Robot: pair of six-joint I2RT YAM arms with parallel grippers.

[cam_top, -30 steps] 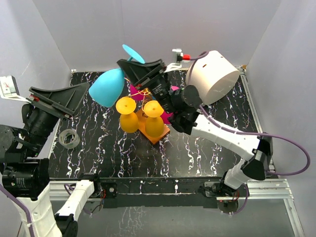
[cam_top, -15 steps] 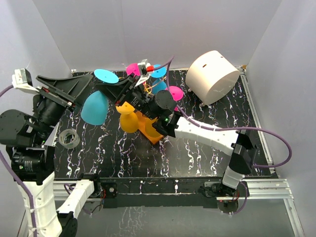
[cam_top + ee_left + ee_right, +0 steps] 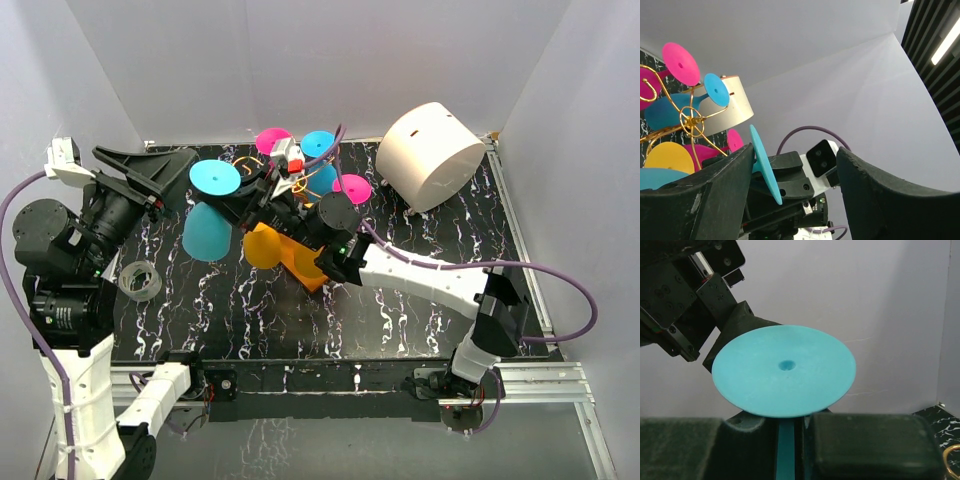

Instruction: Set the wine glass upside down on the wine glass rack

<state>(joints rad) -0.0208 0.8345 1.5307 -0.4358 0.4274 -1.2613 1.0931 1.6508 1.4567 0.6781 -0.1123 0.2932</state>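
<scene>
Gripping one wine glass (image 3: pixel 207 232) near one rack (image 3: pixel 302 270)

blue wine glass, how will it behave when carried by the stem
Probably light and stiff: the blue wine glass looks like matte plastic. The right end effector pinches only its thin stem, so the bowl may pivot. On its side it would likely roll.

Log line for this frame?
wine glass: inverted, beside wine glass rack, not hung | right gripper: jaws shut on stem | left gripper: jaws open just short of foot
</scene>
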